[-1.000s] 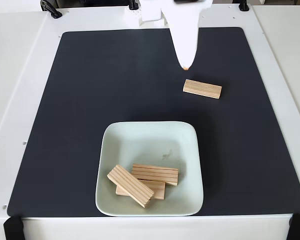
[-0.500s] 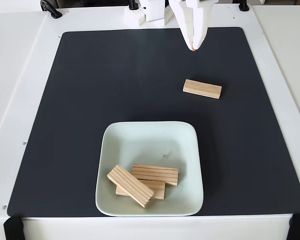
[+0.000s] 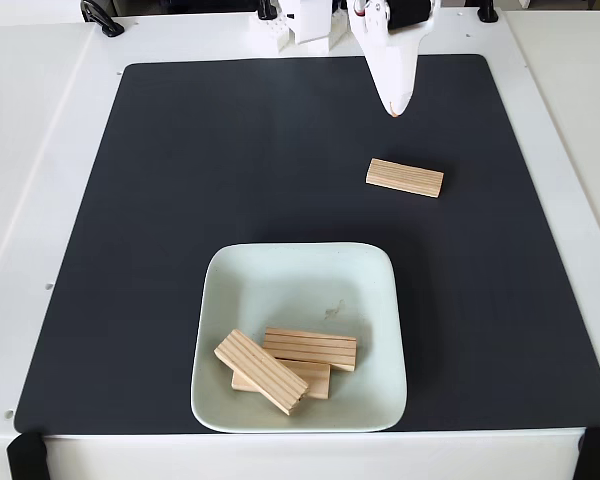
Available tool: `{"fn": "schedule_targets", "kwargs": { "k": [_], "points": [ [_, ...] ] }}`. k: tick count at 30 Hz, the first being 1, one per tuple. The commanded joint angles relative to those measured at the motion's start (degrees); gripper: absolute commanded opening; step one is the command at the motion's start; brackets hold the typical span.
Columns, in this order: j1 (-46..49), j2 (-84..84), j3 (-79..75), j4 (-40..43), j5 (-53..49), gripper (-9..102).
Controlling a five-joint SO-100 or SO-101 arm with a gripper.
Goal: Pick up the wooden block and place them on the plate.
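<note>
Wooden block [image 3: 405,178] lies alone; 3 rest on plate [image 3: 380,300].

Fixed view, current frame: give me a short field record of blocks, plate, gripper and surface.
blocks on plate: three wooden blocks, overlapping in the plate's near-left part
block off plate: one wooden block lying flat on the mat, beyond the plate toward the right
plate: pale square plate, near edge of the mat
gripper: white gripper above the mat's far edge, beyond the loose block, holding nothing
surface: black mat on a white table
</note>
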Motion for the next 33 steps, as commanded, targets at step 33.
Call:
{"fn": "schedule_targets", "kwargs": {
  "k": [33],
  "points": [
    [-1.14, -40.69, -39.64, 21.36, 36.04, 30]
  ]
}}
